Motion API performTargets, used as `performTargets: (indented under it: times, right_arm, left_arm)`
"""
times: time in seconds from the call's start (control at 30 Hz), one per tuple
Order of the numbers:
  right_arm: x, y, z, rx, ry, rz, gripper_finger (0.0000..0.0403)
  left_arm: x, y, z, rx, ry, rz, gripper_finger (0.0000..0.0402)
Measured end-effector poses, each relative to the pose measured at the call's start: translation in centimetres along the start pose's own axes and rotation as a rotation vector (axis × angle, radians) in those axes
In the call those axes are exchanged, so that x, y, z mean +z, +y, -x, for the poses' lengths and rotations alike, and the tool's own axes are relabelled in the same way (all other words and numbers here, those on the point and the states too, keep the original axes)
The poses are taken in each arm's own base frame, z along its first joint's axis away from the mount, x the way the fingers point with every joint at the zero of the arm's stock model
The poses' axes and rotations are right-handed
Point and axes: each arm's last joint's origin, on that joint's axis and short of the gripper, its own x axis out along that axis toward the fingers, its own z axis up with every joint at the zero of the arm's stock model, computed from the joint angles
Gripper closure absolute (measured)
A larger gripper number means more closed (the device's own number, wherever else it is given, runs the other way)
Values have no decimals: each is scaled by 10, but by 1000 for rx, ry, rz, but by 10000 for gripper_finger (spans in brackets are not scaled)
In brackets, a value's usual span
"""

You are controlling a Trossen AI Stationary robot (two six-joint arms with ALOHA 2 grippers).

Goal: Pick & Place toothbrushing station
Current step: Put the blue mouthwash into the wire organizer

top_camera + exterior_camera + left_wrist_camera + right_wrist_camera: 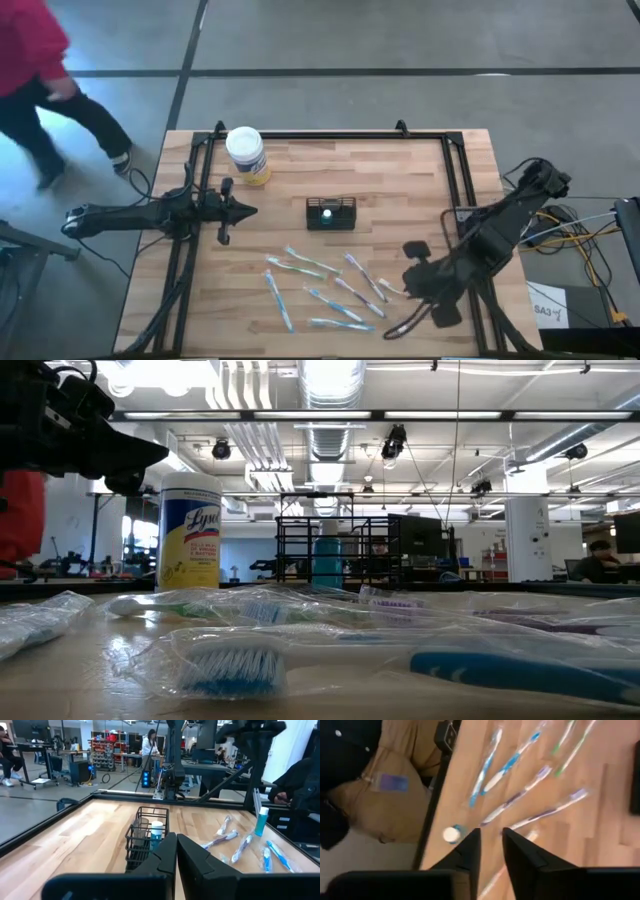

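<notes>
While the small black slotted wire toothbrushing station (331, 213) stands at table centre, long axis running 3 to 9 o'clock, the left gripper (248, 211) hovers well apart at its 9 o'clock, fingers pressed nearly together, pointing straight at it. By distance and alignment, the left arm appears better placed. At 4 o'clock, the right gripper (412, 280) hangs over wrapped plastic toothbrushes (335, 285), fingers slightly parted.

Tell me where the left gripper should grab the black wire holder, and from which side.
Probably the top rim of the holder, from straight above, fingers across its narrow width. It stands upright in open table, an open-topped wire box with something white inside, so the rim wires look like the easiest hold. The left gripper sits level beside it, nearly shut.
</notes>
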Motion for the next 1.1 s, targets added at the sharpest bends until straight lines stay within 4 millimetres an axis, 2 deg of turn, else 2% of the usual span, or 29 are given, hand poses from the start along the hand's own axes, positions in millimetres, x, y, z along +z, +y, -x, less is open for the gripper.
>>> performTargets:
  times: [0.27, 0.4, 0.67, 1.1]
  right_arm:
    - [3, 30, -27, 15, 73, 12, 235]
    - [4, 38, -51, -16, 127, 23, 214]
    - [4, 47, -98, -47, 248, -42, 204]
    - [-2, 54, -126, -86, 314, -162, 204]
  left_arm:
    - [0, 0, 0, 0, 1, 2, 385]
    - [0, 0, 0, 0, 0, 0, 381]
    - [-3, -1, 0, -33, 32, 11, 383]
    - [-6, -1, 0, -41, 65, -4, 385]
